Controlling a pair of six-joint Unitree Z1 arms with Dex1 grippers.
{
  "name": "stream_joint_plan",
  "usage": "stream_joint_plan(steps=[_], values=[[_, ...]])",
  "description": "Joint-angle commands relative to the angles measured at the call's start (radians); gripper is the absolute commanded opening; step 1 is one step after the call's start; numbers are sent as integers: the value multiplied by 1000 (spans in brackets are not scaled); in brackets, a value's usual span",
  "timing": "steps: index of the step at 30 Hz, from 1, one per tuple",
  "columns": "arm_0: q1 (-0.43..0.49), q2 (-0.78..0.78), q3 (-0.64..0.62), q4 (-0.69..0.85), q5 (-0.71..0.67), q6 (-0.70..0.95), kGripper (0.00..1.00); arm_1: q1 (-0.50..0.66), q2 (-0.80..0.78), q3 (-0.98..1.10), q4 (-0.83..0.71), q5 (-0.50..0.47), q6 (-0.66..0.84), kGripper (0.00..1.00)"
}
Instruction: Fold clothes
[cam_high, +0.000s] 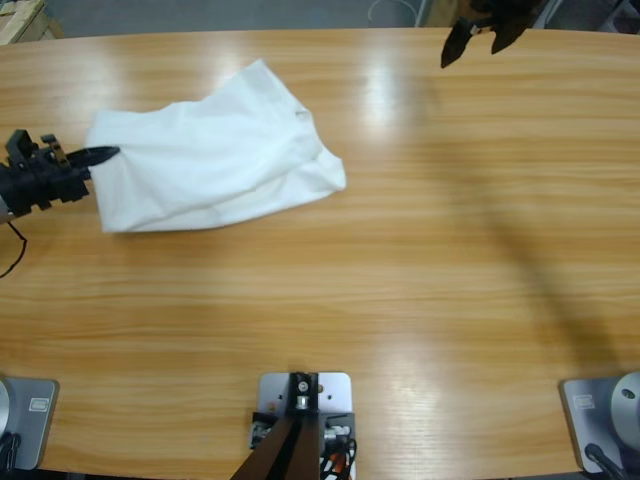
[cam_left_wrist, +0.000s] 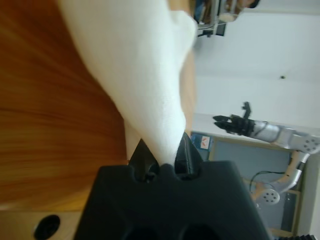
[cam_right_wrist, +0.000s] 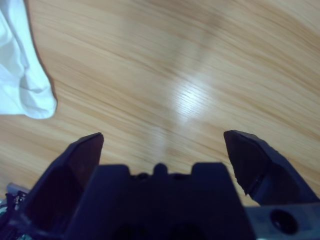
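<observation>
High view had the left gripper (cam_high: 100, 155) fingers clamped on the white T-shirt (cam_high: 215, 155); right gripper (cam_high: 480, 45) fingers hung apart above the desk (cam_high: 400, 250).

The scene is brightly and evenly lit from overhead. In the high view pale streaks of glare lie on the glossy wooden table (cam_high: 400, 250) near its far edge, and a long soft diagonal shadow crosses its right part. The white T-shirt (cam_high: 210, 155) is close to overexposed, its folds showing only as faint grey shading. The left wrist view is blurred: the wood grain smears into streaks and the cloth near the lens is soft. The right wrist view shows a bright reflection patch on the wood, with the black jaws out of focus.
</observation>
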Motion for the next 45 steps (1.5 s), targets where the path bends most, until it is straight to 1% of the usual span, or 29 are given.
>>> stream_joint_plan(steps=[1, 5, 9, 11, 15, 19, 21, 22, 24, 25, 26, 30, 37, 45], values=[[-61, -2, -14, -2, -31, 39, 0, -6, -78, 63, 22, -8, 9, 987], [-99, 154, -28, -1, -32, 81, 0, -4, -89, 75, 19, -5, 9, 987], [-101, 287, -53, 7, -31, 102, 0, -4, -96, 88, 19, -2, 9, 987], [-104, 328, -65, 7, -28, 120, 0, -3, -97, 93, 19, 0, 9, 987], [-113, 310, -92, 4, -21, 111, 0, -3, -96, 97, 18, 0, 8, 987], [-137, 215, -174, 4, -32, 3, 0, -2, -83, 95, 18, 6, 8, 987], [-139, 178, -189, 4, -32, -30, 0, -1, -82, 97, 18, 8, 8, 987], [-138, 165, -185, 7, -32, -35, 231, -1, -82, 98, 18, 8, 8, 987], [-132, 151, -163, 7, -30, -31, 810, -1, -82, 98, 18, 9, 8, 987], [-132, 142, -154, 7, -30, -30, 966, -1, -82, 98, 18, 10, 8, 987], [-132, 137, -146, 7, -30, -30, 995, -1, -82, 98, 18, 11, 8, 987], [-115, 184, -95, 9, -42, -9, 996, -1, -87, 97, 18, 17, 8, 987], [-110, 194, -25, 16, -41, 70, 996, 0, -103, 104, 18, 27, 6, 987], [-192, 195, -40, 16, -33, 91, 996, 0, -108, 107, 17, 40, 3, 987]])
